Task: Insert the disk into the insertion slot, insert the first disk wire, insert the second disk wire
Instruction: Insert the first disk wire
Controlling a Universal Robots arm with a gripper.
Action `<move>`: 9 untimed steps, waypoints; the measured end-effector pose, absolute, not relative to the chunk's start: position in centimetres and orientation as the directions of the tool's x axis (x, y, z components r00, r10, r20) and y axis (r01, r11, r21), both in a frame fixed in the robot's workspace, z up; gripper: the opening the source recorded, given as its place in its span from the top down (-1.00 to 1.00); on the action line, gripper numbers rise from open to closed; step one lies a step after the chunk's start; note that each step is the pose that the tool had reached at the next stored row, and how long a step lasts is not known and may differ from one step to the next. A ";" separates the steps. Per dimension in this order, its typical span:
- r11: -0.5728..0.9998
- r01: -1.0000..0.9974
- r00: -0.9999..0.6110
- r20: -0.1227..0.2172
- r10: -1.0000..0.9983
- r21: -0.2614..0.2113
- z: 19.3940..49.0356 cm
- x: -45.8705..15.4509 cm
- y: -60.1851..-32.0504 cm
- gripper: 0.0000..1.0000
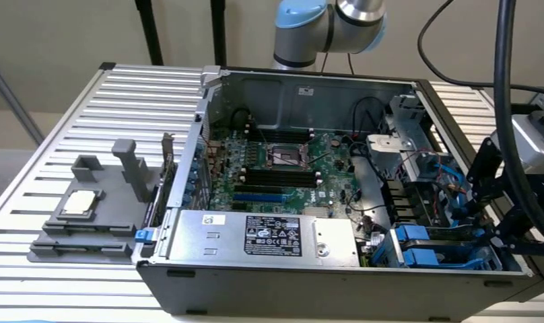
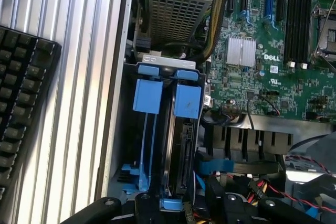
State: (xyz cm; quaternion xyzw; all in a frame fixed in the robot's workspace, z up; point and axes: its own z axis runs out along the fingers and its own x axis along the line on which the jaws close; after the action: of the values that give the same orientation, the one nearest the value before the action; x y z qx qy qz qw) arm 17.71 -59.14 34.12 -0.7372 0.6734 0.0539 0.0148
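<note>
One open computer case [image 1: 344, 296] of dark grey sheet metal sits on a ribbed aluminium table [image 1: 56, 134]. In the case corner beside the silver box [image 1: 272, 235] with its black-and-white label is the insertion slot [image 2: 118, 145], a rectangular grey metal bay. It carries two bright blue plastic tabs [image 2: 147, 95], flat and square-ended, side by side. Under one of them the disk [image 2: 182, 156] stands on edge inside the bay, a thin dark slab clipped in its blue carrier frame. The other division holds only thin blue plastic rails. The gripper [image 2: 176, 211] is just above the bay, its black rounded fingers [image 2: 102, 208] apart on either side of the carrier's blue end. I cannot tell whether they touch it. One green motherboard [image 2: 273, 77] lies beside the bay, with one finned silver heat sink [image 2: 241, 51]. One black keyboard [image 2: 21, 103] lies on the table outside the case wall.
</note>
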 end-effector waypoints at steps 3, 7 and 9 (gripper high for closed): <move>-0.099 -0.994 0.094 -0.100 -0.991 0.051 34.1 17.8 -59.1 0.14; -0.108 -0.993 0.102 -0.100 -0.990 0.051 34.1 17.8 -59.0 0.27; -0.110 -0.993 0.104 -0.099 -0.990 0.051 34.1 17.8 -59.0 0.45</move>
State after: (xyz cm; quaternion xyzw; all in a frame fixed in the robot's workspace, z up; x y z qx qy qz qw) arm 17.77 -59.01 34.13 -0.7429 0.6671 0.0541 0.0143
